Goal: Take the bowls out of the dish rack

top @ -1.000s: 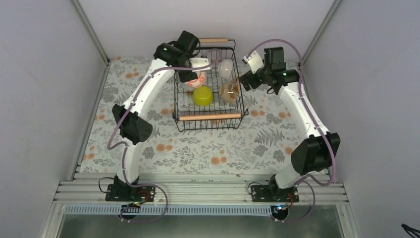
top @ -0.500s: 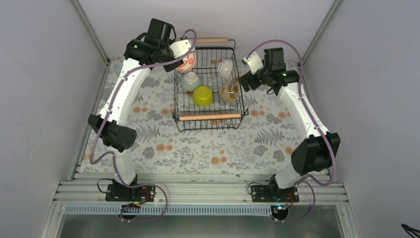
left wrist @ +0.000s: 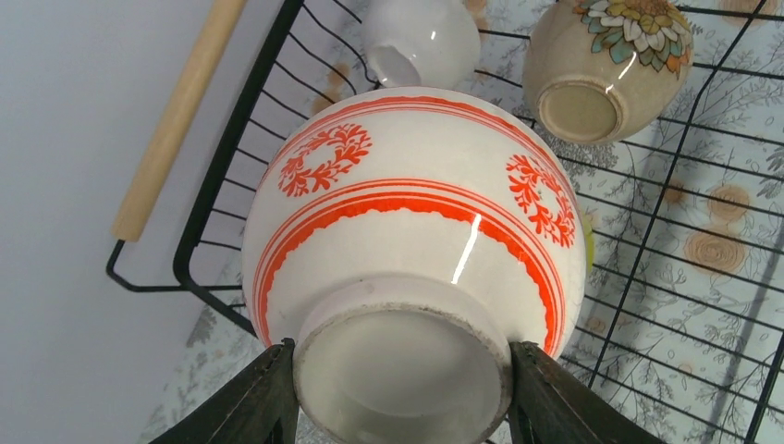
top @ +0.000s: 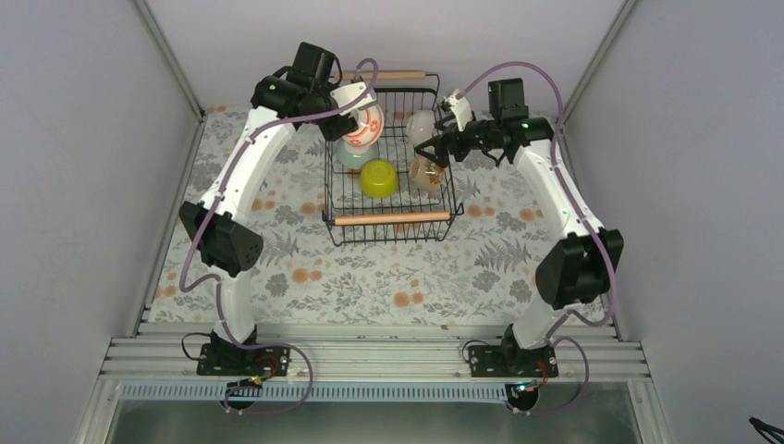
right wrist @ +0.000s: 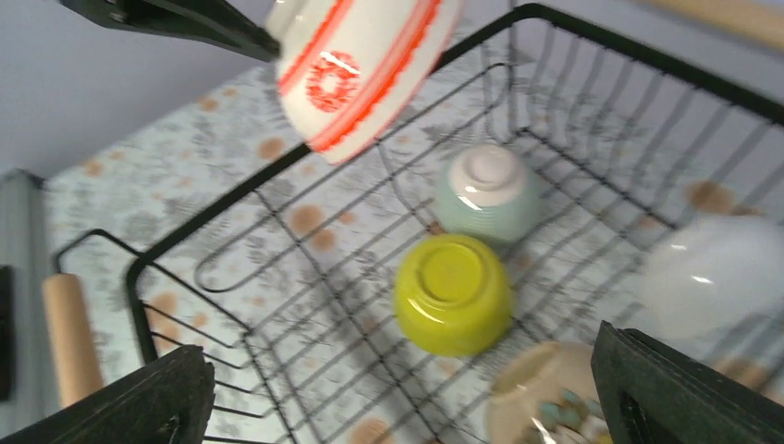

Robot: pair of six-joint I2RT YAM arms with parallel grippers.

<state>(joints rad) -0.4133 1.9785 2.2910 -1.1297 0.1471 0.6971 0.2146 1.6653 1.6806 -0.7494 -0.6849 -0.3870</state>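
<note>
The dish rack (top: 327, 185) is a black wire basket with wooden bar handles at the table's back middle. My left gripper (top: 349, 118) is shut on the foot of a white bowl with red patterns (top: 367, 127) and holds it tilted above the rack's back left part; the fingers clamp its base in the left wrist view (left wrist: 402, 388). A yellow-green bowl (top: 379, 178), a pale green bowl (right wrist: 485, 190), a white bowl (top: 421, 125) and a tan floral bowl (top: 427, 173) lie in the rack. My right gripper (top: 429, 151) is open and empty above the rack's right side, over the tan bowl (right wrist: 545, 398).
The rack's wooden handles run along its front (top: 393, 219) and back (top: 399, 74). The floral tablecloth (top: 305, 277) spreads left, right and in front of the rack. Grey walls enclose the table on three sides.
My left gripper lifted the red-patterned bowl higher above the rack, swung left, then came back a little over the rack. My right gripper moved left from beside the rack to above its right side.
</note>
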